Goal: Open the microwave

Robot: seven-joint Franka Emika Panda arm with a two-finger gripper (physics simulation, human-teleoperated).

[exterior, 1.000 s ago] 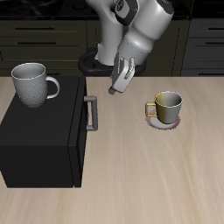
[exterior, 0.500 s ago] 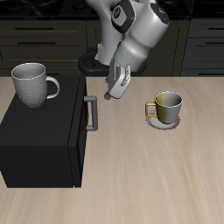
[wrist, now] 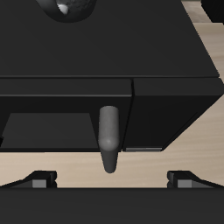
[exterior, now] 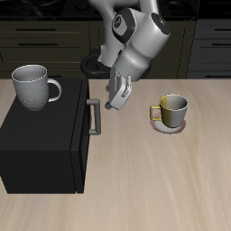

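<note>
A pale wood-grain table [exterior: 171, 180] stands before dark cabinet drawers [exterior: 41, 38]. On it sits the large matte black box microwave [exterior: 41, 149], door shut, with a grey vertical bar handle [exterior: 92, 117]. The two-finger gripper [exterior: 109, 102], jaws spread, has drifted closer to that handle since a second ago, hovering beside it, not touching.
</note>
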